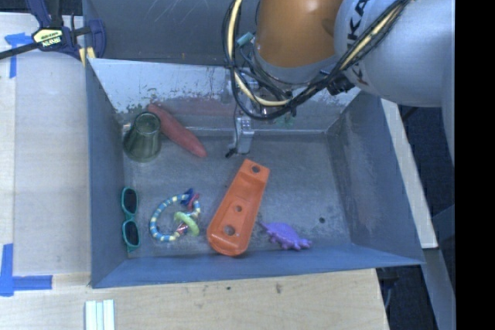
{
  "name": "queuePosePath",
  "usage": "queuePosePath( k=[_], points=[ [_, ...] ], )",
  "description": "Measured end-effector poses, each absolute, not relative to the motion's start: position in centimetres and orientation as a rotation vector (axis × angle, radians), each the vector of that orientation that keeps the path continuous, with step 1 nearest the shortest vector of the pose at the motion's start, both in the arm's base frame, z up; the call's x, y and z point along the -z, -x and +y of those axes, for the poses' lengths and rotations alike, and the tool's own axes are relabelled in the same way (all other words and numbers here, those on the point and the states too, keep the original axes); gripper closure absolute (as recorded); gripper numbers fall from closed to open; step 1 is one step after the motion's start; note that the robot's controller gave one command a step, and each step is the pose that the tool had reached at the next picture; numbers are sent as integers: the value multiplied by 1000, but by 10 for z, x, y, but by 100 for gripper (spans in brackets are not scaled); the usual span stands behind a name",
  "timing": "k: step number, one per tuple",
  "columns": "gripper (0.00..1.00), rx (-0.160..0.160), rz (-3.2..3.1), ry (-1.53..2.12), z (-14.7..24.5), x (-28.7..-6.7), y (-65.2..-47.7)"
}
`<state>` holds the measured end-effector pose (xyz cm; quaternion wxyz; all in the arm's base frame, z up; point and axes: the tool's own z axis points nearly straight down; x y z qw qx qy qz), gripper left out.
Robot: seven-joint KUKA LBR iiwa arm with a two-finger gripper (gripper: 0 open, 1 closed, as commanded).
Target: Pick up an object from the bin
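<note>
The tool [244, 137] points straight down under the wrist, near the far wall of the bin [348, 166]. It cannot be told whether it is released or clenched. The orange block [238, 209] lies flat just nearside of the tool, apart from other items, so it is probably easiest to grasp. A red roll [179, 132] lies to the left of the tool.

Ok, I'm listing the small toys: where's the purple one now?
In the camera view, the purple toy lies on the floor of the bin by its near wall, just right of the orange block's lower end.
</note>
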<state>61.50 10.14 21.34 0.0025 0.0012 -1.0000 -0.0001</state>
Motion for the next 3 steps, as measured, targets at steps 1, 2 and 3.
queuePosePath(
  k=[1, 2, 3],
  points=[
    [0, 2, -3145, -1, 101, -219, -616],
    [0, 2, -3139, -110, 90, -223, -611],
    [0, -5, -3134, -357, 82, -201, -565]
  ],
)
